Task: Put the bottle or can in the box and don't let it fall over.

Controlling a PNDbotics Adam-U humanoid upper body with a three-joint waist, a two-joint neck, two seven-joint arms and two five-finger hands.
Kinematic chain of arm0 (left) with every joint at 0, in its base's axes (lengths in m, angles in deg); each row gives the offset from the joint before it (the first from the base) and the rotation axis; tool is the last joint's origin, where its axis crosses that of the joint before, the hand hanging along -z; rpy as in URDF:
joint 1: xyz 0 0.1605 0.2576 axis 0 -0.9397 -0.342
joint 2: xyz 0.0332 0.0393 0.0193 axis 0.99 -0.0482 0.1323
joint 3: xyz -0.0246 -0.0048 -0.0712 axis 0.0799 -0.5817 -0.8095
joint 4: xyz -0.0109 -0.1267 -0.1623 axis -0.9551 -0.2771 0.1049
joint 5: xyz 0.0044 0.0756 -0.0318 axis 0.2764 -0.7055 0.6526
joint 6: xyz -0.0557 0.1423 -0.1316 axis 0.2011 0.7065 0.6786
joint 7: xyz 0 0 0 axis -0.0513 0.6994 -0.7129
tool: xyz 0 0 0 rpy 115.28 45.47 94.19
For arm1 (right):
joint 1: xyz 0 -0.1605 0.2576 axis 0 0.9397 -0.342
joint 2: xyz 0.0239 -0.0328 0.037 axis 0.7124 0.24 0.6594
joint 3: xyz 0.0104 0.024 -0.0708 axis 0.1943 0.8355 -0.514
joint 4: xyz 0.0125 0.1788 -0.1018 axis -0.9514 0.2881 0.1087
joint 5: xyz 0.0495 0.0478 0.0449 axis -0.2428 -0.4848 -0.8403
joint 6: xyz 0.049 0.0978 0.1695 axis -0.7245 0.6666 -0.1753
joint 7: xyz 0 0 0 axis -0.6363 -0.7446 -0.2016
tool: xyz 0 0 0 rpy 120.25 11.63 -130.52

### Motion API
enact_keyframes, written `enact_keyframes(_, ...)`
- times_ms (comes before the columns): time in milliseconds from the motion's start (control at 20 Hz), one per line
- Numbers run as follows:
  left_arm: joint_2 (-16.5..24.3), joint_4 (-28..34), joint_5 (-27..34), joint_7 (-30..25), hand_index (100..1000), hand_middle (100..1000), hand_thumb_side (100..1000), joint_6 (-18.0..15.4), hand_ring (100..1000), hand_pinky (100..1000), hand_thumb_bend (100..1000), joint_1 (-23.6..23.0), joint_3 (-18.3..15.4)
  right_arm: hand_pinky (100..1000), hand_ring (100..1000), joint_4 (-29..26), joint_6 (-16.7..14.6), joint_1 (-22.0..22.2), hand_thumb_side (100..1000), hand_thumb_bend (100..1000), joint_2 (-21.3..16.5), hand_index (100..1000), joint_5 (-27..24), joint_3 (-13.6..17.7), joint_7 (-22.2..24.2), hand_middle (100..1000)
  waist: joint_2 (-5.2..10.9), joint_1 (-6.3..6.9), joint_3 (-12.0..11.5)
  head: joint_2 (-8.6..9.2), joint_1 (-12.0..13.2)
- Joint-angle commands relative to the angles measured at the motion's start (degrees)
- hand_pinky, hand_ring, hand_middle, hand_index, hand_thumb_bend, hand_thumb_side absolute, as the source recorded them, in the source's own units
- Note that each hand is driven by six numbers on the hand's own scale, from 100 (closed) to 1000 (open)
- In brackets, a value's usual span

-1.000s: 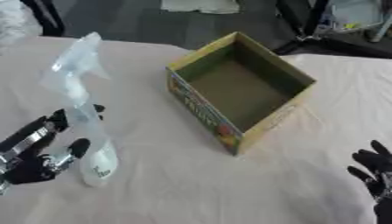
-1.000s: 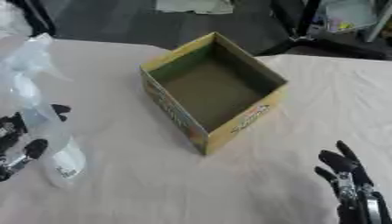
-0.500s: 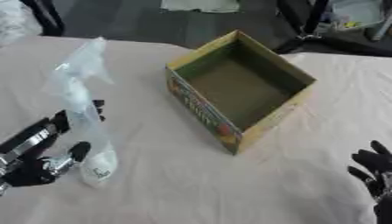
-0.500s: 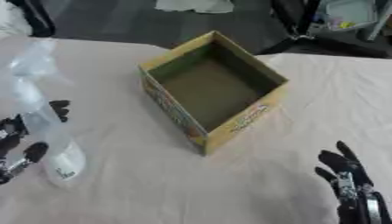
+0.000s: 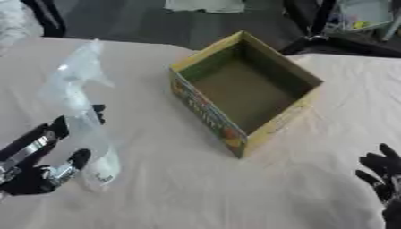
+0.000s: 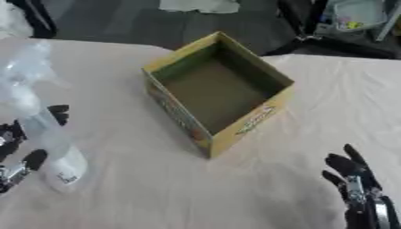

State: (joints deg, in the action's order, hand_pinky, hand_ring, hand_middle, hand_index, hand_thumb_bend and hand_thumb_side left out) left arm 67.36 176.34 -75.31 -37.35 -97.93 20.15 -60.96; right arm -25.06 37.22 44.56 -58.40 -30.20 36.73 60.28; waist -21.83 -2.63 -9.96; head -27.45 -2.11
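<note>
The spray bottle (image 5: 78, 116) is showing blurred; its nozzle detail is not resolving. The left hand (image 5: 39, 165) is running off the left edge, its arm partly cut. The right hand (image 6: 356, 188) is leaving the bottom corner, only fingers showing. The box (image 5: 243, 94) label is reading as unclear print.

The box (image 5: 247, 96) sits open-topped in the upper middle of the frame, nothing visible inside, its four walls the only barrier to entry from the side. Between it and the spray bottle (image 5: 78, 112) beside the left hand (image 5: 35, 163) at the left edge lies bare tabletop (image 5: 164, 188). The right hand (image 6: 356, 188) rests open in the lower right corner, well apart from the box.
</note>
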Motion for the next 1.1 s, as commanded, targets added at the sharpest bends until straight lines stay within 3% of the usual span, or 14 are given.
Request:
enact_keyframes(50, 2.16, 0.76, -0.01, -0.40, 900, 1000, 668, 0.02, 1000, 1000, 100, 0.15, -0.91, 819, 863, -0.70, 0.24, -0.26, 818, 100, -0.46, 745, -0.23, 0.43, -0.13, 997, 0.83, 0.24, -0.11, 0.81, 0.14)
enact_keyframes(800, 2.78, 2.98, 0.68, 2.57, 851, 968, 668, 1.57, 1000, 1000, 100, 0.24, -2.13, 819, 861, -0.70, 0.88, -0.44, 826, 100, -0.53, 744, -0.58, 0.52, -0.31, 996, 0.79, 0.39, -0.53, 0.74, -0.14)
enact_keyframes(1100, 2.68, 3.41, 2.21, 2.37, 889, 982, 656, 2.66, 1000, 1000, 100, 0.46, -2.04, 819, 860, -0.70, 0.99, -0.47, 830, 100, -0.54, 744, -0.70, 0.58, -0.40, 996, 0.76, 0.43, -0.51, 0.72, -0.20)
